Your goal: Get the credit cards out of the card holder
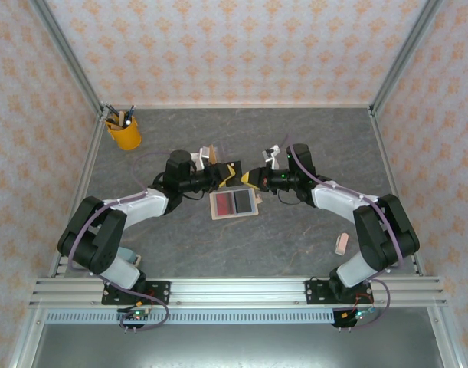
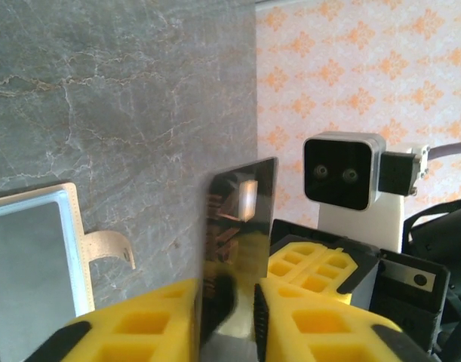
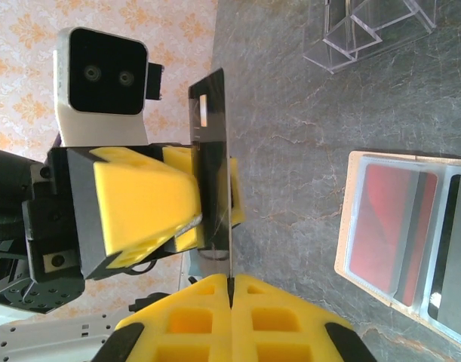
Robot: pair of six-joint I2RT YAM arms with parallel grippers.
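The tan card holder (image 1: 234, 204) lies open on the table, a dark red card (image 3: 381, 219) and a dark grey card (image 3: 456, 241) in its clear pockets. Its closing tab (image 2: 109, 245) sticks out at one side. Above the table, just behind the holder, both grippers meet on one dark glossy card (image 2: 241, 200). My right gripper (image 3: 230, 280) is shut on the card's near edge. My left gripper (image 2: 228, 309) has the card's other end between its fingers, with a visible gap beside the card. From above, the left gripper (image 1: 230, 173) and the right gripper (image 1: 250, 178) face each other.
A yellow cup of pens (image 1: 124, 132) stands at the back left. A clear acrylic stand (image 3: 373, 30) sits behind the left gripper. A small pinkish object (image 1: 342, 244) lies at the front right. Patterned walls close in the table.
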